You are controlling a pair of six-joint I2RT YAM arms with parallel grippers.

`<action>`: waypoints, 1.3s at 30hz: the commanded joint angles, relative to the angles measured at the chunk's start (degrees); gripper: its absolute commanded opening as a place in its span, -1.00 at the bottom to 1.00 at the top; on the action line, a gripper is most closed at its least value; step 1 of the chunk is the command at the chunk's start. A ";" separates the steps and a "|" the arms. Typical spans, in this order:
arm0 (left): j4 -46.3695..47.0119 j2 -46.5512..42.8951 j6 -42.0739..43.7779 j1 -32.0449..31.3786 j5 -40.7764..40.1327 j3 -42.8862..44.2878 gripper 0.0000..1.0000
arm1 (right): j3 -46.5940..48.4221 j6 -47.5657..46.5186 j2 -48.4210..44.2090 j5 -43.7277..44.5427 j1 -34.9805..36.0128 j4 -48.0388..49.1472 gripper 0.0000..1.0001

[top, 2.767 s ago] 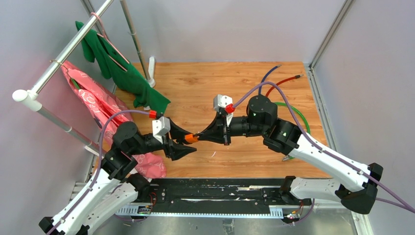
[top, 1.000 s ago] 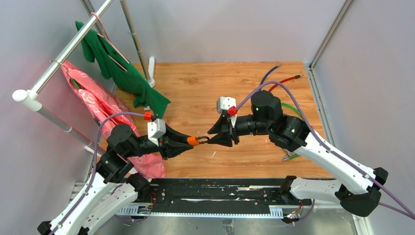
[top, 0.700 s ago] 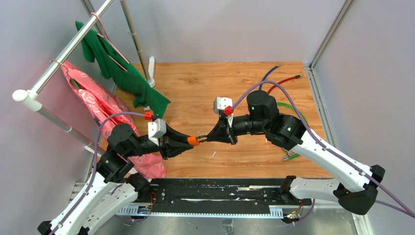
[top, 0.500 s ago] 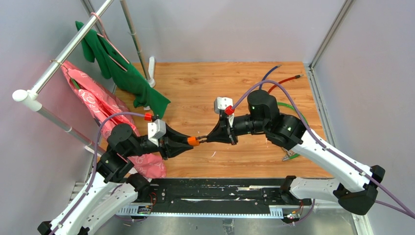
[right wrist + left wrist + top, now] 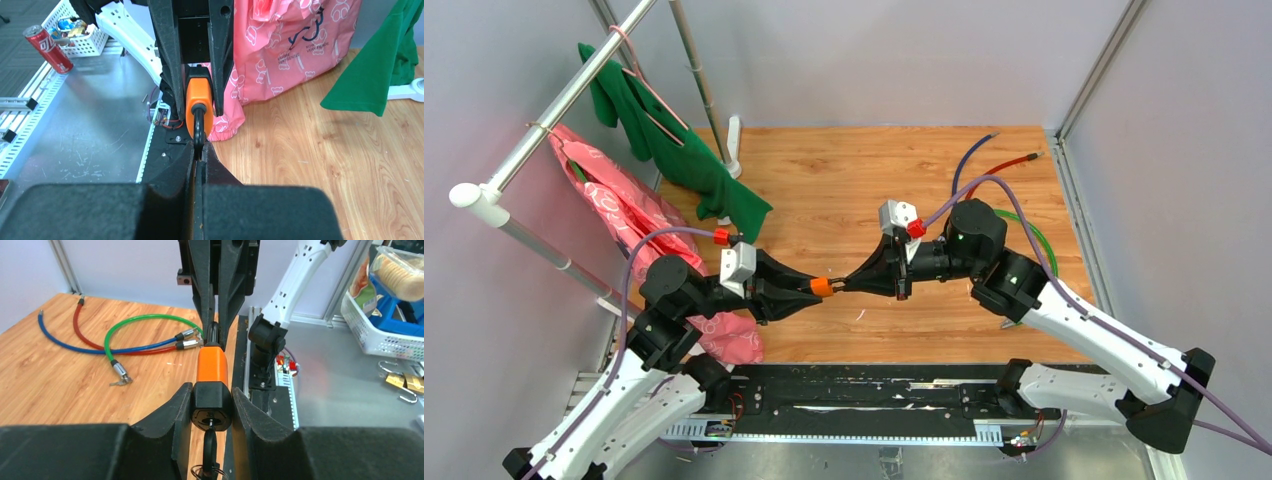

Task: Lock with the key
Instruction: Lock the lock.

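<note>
An orange padlock (image 5: 822, 287) with a black base is held in the air between my two grippers, above the wooden floor. My left gripper (image 5: 808, 290) is shut on the padlock's black base (image 5: 212, 399). A black-headed key (image 5: 210, 446) with a ring sits in the keyhole, pointing at the left wrist camera. My right gripper (image 5: 845, 285) is shut on the dark shackle (image 5: 198, 129), opposite the left gripper. In the right wrist view the orange body (image 5: 199, 97) shows between the left fingers (image 5: 170, 65). The right gripper (image 5: 199, 150) is closed thin on the shackle.
Green, blue and red cable locks (image 5: 130, 337) lie on the wood at the right (image 5: 1014, 215). A pink bag (image 5: 619, 215) and a green cloth (image 5: 674, 145) hang on the rack at the left. The black rail (image 5: 864, 400) runs along the near edge.
A second ago my right gripper was open near the shackle; it has shut on it. The right wrist has since shifted right and lower. The padlock and left gripper have barely moved.
</note>
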 commanded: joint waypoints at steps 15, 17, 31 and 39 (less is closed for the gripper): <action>18.23 4.48 -5.34 -5.19 -1.83 0.84 -1.00 | -6.77 4.62 5.70 -0.91 4.64 23.15 -1.00; 15.61 3.20 -4.07 -4.87 -2.28 0.68 -1.00 | -6.92 1.44 3.59 2.15 3.89 16.75 -1.00; 2.70 2.32 8.16 -3.52 -5.78 -5.70 -1.00 | -7.47 -5.84 -0.21 7.79 2.31 3.97 -1.00; -3.50 2.00 12.06 -3.52 -6.60 -4.59 -1.00 | -5.65 -10.05 -2.23 9.64 1.73 -3.00 -0.30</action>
